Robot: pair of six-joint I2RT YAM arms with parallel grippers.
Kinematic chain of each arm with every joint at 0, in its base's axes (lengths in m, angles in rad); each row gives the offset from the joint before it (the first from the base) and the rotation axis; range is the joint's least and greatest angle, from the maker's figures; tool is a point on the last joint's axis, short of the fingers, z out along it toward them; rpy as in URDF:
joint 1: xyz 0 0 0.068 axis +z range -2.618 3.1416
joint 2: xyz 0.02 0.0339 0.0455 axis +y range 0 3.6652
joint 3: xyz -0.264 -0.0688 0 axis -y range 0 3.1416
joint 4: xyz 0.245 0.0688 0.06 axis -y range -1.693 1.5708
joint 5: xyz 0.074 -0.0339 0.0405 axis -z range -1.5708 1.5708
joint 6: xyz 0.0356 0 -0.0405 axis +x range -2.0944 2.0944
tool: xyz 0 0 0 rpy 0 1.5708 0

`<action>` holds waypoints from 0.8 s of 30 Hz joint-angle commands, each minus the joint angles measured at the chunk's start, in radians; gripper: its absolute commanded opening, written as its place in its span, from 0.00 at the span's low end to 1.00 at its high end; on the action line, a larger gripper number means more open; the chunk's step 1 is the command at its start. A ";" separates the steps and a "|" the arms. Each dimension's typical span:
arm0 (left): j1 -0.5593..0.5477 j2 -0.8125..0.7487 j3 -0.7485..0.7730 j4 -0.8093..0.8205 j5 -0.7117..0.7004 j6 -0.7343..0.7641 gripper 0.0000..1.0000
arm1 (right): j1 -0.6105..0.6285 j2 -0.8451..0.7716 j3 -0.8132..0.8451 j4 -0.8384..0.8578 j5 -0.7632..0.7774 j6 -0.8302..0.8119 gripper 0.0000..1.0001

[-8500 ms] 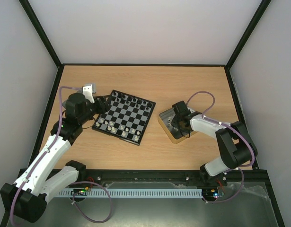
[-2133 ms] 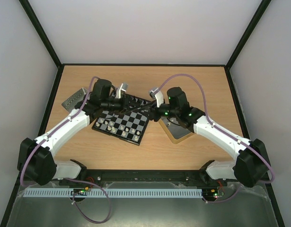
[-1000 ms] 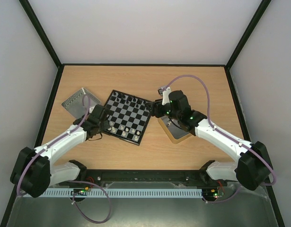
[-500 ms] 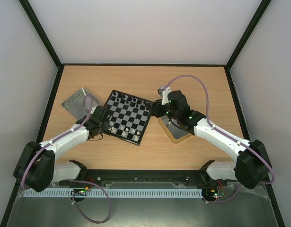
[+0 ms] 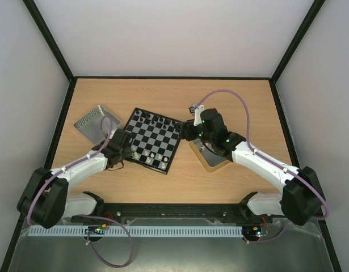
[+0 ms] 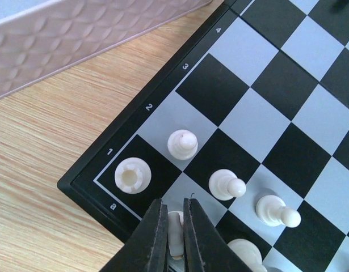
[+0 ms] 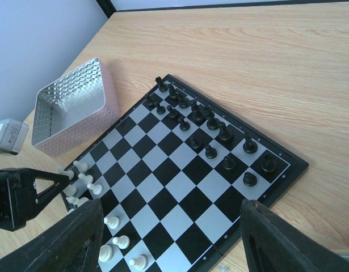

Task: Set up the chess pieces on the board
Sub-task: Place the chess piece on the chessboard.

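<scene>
The board [image 5: 157, 136] lies tilted at mid-table, with black chess pieces [image 5: 154, 119] along its far edge and white ones [image 5: 144, 154] along its near edge. My left gripper [image 5: 129, 151] hangs low over the near-left corner, shut on a small white piece [image 6: 175, 232] held between its fingers [image 6: 154, 238]. Beside it stand a white rook [image 6: 130, 174] on the corner square and white pawns [image 6: 182, 144]. My right gripper [image 5: 183, 130] hovers at the board's right corner, open and holding nothing; in its wrist view the board [image 7: 180, 170] spreads below the right gripper [image 7: 171, 207].
A pale pinkish-grey basket [image 5: 95, 121] stands left of the board, close to the left arm. A tan-rimmed tray [image 5: 210, 163] sits right of the board, partly under the right arm. Black frame rails edge the wooden table.
The left arm swung from the board's far-left side to its near-left corner and has crept slightly toward the board in the last second. The right arm swung from the tan-rimmed tray to the board's right corner and has stayed put in the last second.
</scene>
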 commanded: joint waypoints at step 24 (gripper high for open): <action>-0.005 -0.057 0.075 -0.094 0.010 0.012 0.26 | 0.002 -0.011 0.007 -0.004 0.025 0.013 0.65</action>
